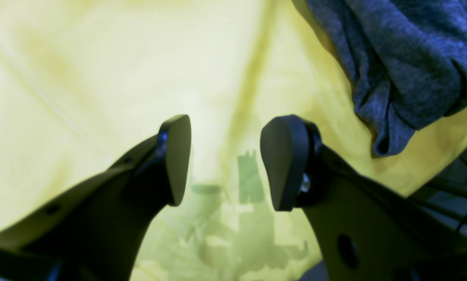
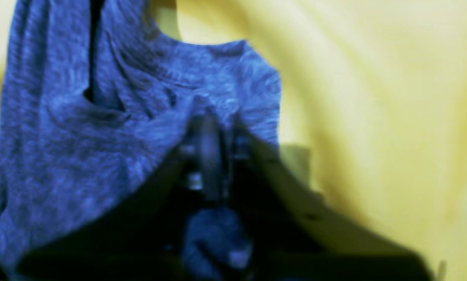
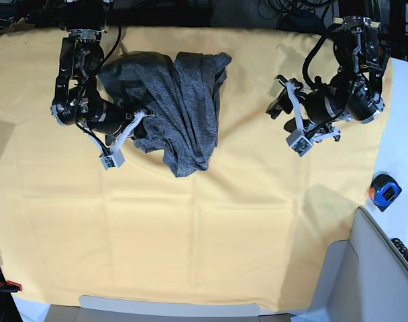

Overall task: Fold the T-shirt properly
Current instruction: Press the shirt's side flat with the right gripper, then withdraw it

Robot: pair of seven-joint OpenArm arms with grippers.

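Note:
The heather-grey T-shirt [image 3: 184,100] lies crumpled in a heap on the yellow-orange cloth [image 3: 204,221], in the upper left part of the base view. My right gripper [image 3: 145,118] is at the heap's left edge. In the right wrist view the right gripper [image 2: 214,121] is shut on a raised fold of the T-shirt [image 2: 81,128]. My left gripper [image 3: 281,113] hovers over bare cloth to the right of the shirt, apart from it. The left wrist view shows the left gripper [image 1: 225,162] open and holding nothing, with a hanging edge of the T-shirt [image 1: 405,58] at top right.
A blue and orange tape measure [image 3: 385,191] and a black remote [image 3: 402,249] lie off the cloth at the right edge. A grey panel [image 3: 378,275] stands at the bottom right corner. Cables run along the back edge.

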